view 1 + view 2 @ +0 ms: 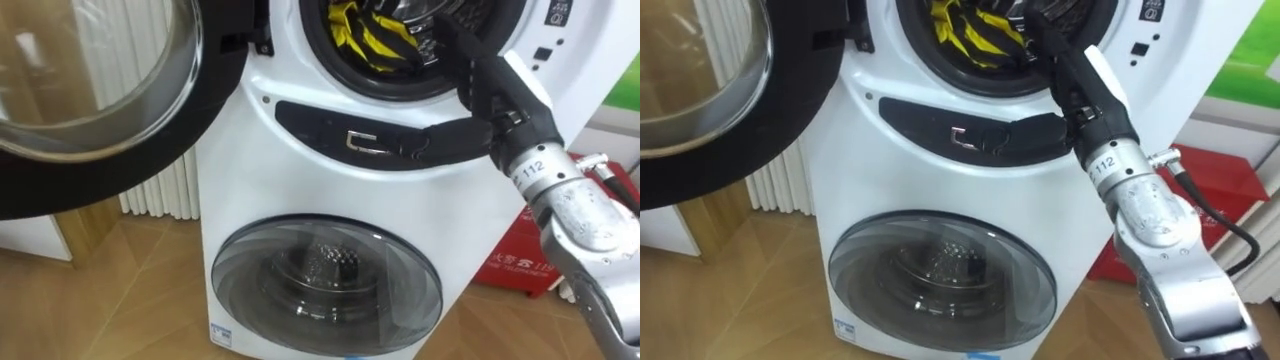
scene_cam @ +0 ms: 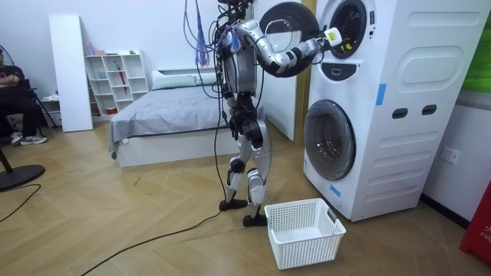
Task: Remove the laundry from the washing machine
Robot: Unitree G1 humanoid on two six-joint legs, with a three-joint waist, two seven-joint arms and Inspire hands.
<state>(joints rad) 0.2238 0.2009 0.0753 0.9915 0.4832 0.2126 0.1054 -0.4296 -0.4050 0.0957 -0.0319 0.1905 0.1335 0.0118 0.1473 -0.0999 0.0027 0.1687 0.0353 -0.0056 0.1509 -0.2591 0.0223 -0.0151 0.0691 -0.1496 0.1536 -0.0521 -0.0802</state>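
Yellow-and-black clothes (image 1: 365,35) sit bunched in the upper drum of the washing machine (image 1: 250,170), with its door (image 1: 90,80) swung wide to the left. They look soft, light and floppy, likely to drape and catch on the rim, so a raised fold near the front is the spot to pinch. The right hand (image 1: 490,90) reaches in over the rim, fingertips deep in the drum; it is open. A white basket (image 2: 303,230) waits on the floor by the robot's feet.
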